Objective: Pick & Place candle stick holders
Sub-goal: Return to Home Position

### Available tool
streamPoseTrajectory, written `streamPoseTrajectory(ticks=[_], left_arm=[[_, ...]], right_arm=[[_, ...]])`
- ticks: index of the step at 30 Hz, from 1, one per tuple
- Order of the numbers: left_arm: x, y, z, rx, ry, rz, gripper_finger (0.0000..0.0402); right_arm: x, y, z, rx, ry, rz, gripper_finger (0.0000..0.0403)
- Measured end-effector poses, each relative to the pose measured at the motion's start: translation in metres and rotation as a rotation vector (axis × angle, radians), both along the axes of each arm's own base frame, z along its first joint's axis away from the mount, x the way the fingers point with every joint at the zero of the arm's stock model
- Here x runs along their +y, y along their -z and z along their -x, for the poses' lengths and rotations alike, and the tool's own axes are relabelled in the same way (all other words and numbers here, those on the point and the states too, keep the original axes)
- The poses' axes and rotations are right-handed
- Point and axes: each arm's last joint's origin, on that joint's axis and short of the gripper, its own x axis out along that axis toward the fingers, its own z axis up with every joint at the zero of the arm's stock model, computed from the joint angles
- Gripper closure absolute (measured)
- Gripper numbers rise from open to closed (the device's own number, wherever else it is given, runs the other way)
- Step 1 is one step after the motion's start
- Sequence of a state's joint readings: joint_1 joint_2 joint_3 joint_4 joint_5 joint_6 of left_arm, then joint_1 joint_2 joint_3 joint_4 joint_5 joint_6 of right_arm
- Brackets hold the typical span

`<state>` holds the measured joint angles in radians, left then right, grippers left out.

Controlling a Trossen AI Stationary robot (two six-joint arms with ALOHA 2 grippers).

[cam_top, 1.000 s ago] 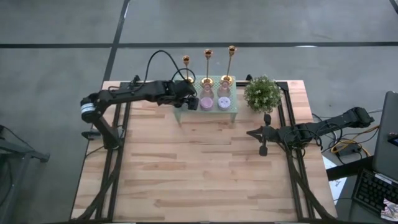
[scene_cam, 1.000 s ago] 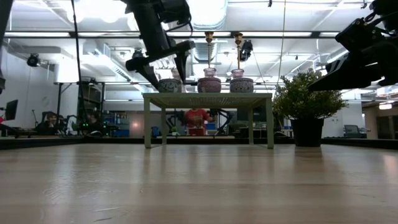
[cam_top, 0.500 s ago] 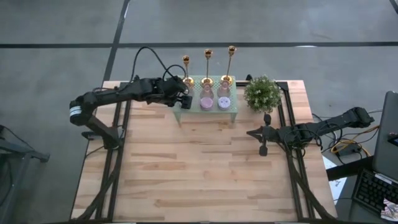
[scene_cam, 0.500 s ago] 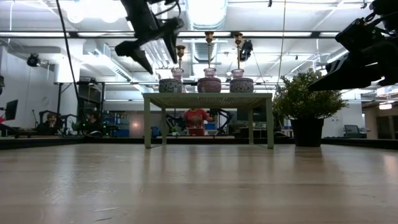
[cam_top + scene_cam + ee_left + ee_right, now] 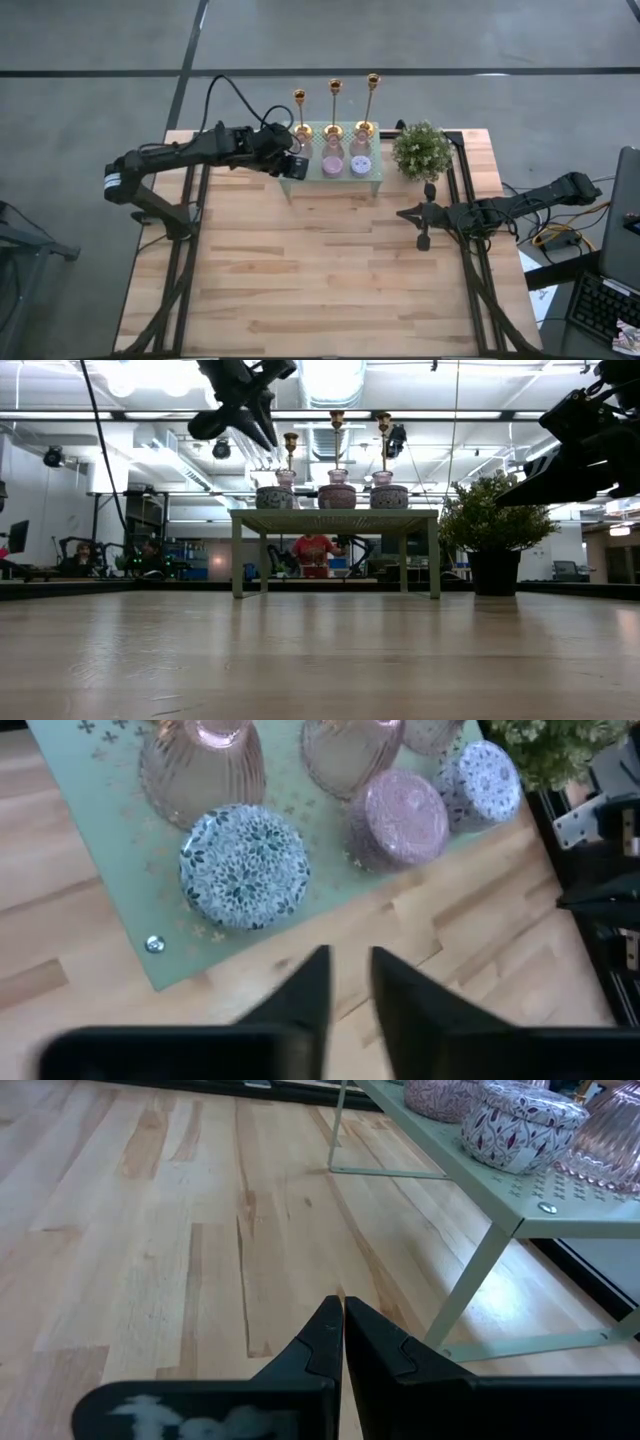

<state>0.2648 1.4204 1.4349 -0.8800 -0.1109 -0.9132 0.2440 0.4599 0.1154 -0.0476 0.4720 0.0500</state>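
Three gold candle stick holders (image 5: 299,108) (image 5: 335,102) (image 5: 372,97) stand upright in a row along the far side of a small green stand (image 5: 340,181), behind pink ribbed glass pieces (image 5: 205,765). Three round tins (image 5: 243,867) sit along the stand's near side. My left gripper (image 5: 350,958) hovers above and just off the stand's left near corner. Its fingers are drawn close with a narrow gap and nothing between them. My right gripper (image 5: 401,212) waits shut, low over the table right of the stand.
A potted green plant (image 5: 421,150) stands right of the stand, near the table's far right corner. Black frame rails (image 5: 195,230) run along both table sides. Bare wooden tabletop (image 5: 320,280) stretches in front of the stand. People sit in the room behind (image 5: 80,555).
My left gripper has drawn back from the leftmost round tin, rising and moving toward the table's left edge. Its fingers, wide apart a second ago, have closed to a narrow gap. The three holders stand unmoved.
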Motion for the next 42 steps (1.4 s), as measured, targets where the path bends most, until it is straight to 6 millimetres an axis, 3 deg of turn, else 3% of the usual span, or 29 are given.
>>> streamPoseTrajectory(ticks=[3,6,11,21,24,28,32,42], left_arm=[[-0.002,0.001,-0.001,0.000,-0.005,-0.001,0.0386],[-0.003,0.005,0.000,0.026,-0.007,-0.027,0.0390],[-0.008,0.000,-0.004,0.030,0.194,-0.186,0.0392],[-0.060,-0.017,0.006,0.040,0.666,-0.492,0.0388],[-0.084,-0.016,0.013,-0.035,0.697,-0.576,0.0388],[-0.112,-0.009,0.037,-0.119,0.643,-0.745,0.0388],[-0.126,0.007,0.070,-0.159,0.632,-0.812,0.0388],[-0.122,0.051,0.121,-0.345,0.668,-0.855,0.0388]], right_arm=[[0.000,0.000,0.000,0.000,0.000,0.000,0.0394],[0.000,0.000,0.000,-0.001,0.000,-0.001,0.0394],[0.000,0.000,0.000,-0.001,0.000,-0.001,0.0394],[0.000,0.000,0.000,0.000,0.000,0.000,0.0394],[0.000,0.000,0.000,0.000,0.000,-0.001,0.0394],[0.000,0.000,0.000,0.000,0.001,-0.001,0.0394],[0.000,0.000,0.000,0.000,0.000,0.000,0.0394],[0.000,0.000,0.000,-0.001,0.000,-0.001,0.0394]])
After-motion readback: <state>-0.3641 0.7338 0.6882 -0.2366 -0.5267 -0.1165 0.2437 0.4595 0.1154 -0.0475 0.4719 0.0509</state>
